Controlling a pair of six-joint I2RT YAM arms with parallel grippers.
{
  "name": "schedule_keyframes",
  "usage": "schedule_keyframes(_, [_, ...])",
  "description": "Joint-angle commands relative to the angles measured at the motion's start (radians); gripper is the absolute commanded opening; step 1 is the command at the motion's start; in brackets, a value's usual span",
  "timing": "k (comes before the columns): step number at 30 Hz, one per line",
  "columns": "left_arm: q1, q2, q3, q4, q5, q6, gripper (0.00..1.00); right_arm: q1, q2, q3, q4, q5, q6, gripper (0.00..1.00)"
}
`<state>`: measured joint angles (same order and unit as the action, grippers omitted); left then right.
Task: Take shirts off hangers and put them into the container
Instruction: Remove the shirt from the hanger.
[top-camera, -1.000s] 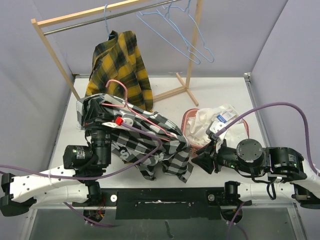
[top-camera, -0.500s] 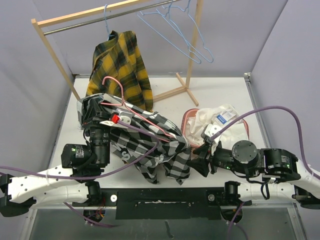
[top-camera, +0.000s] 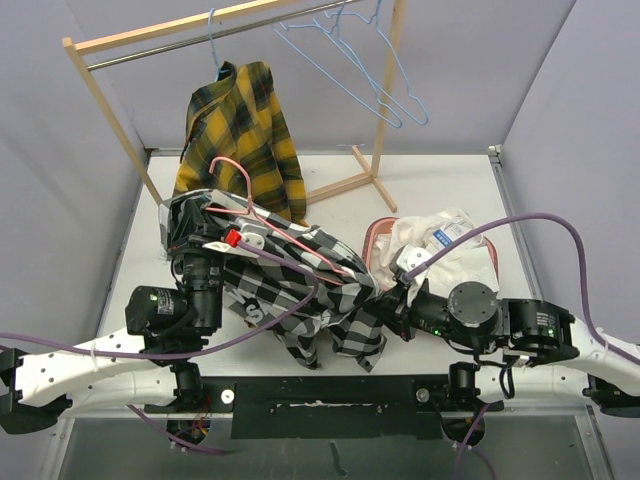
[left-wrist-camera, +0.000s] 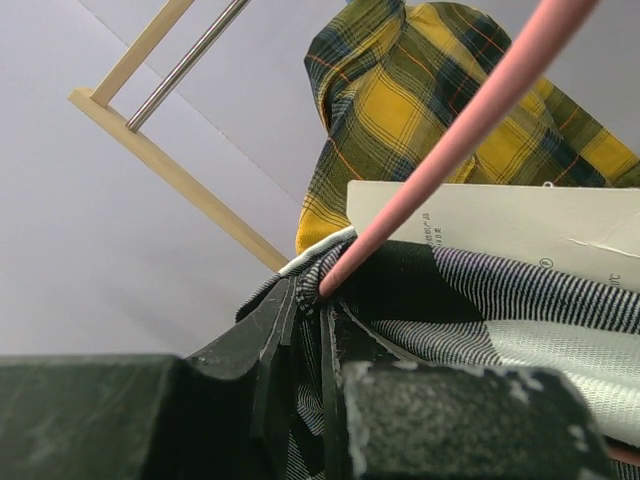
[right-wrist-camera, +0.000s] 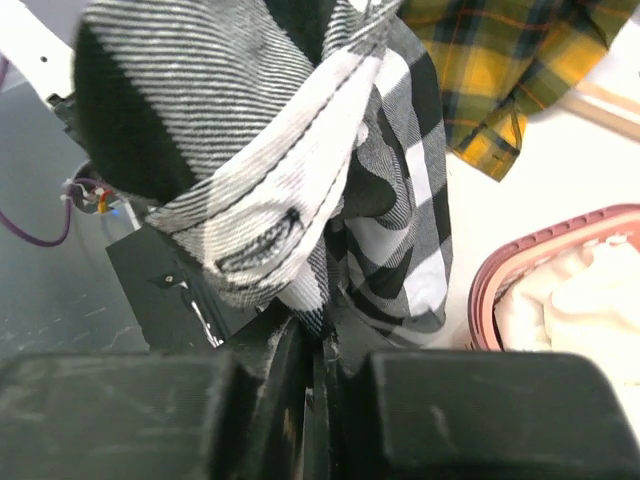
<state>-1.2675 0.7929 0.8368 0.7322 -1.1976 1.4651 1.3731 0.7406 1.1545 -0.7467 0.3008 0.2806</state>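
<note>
At the near edge of the table (top-camera: 440, 185), a black-and-white check shirt (top-camera: 300, 290) is seen strung between two robot arms. Its long axis runs diagonally, from the collar end at far left down to a bunched fold at near right, with loose cloth sagging toward the arm bases.

The right gripper (right-wrist-camera: 318, 340) is shown with its jaws pressed together on that bunched fold, just beside the near left corner of the pink basket (right-wrist-camera: 482, 300). The left gripper (left-wrist-camera: 322, 300) is seen pinching the wire of the pink-red hanger (left-wrist-camera: 450, 150) together with the collar cloth, next to a white paper tag (left-wrist-camera: 500, 215).

The hanger is lodged inside the shirt. Its hook is pointed away from the arms, toward the rack, and one shoulder wire is laid along the shirt's diagonal.

A white shirt (top-camera: 440, 245) is heaped in the basket and spills over its rim.

Farther back, a yellow-and-black plaid shirt (top-camera: 240, 130) is hung from a light blue hanger (top-camera: 212, 40) on the metal rail (top-camera: 150, 52) of the wooden rack (top-camera: 388, 90). Its hem drops just behind the check shirt's collar end. Whether the two fabrics touch cannot be told.

The rack's foot is planted on the table between the plaid shirt and the basket. Two bare light blue hangers (top-camera: 345, 65) are left dangling at the rail's right end, well apart from both grippers.
</note>
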Motion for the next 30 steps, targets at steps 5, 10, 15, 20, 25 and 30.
schedule_keyframes(5, [0.017,-0.071,0.019,0.055,-0.011,-0.010,0.00,-0.006,-0.069,0.039,-0.134,0.264,0.115,0.00])
schedule_keyframes(10, [0.029,-0.124,0.014,0.032,-0.017,-0.004,0.00,-0.006,-0.184,0.066,-0.293,0.354,0.209,0.00])
schedule_keyframes(15, [0.036,-0.146,0.003,0.010,-0.021,-0.015,0.00,-0.006,-0.243,0.062,-0.350,0.392,0.262,0.00])
schedule_keyframes(20, [0.045,-0.151,0.008,0.001,-0.022,-0.019,0.00,-0.006,-0.180,0.069,-0.397,0.430,0.292,0.00])
schedule_keyframes(25, [0.045,-0.129,0.021,-0.098,-0.026,-0.100,0.00,-0.006,-0.110,0.080,-0.333,0.357,0.239,0.34])
schedule_keyframes(30, [0.050,-0.088,0.021,-0.099,-0.026,-0.101,0.00,-0.006,-0.117,0.062,-0.161,0.202,0.152,0.55])
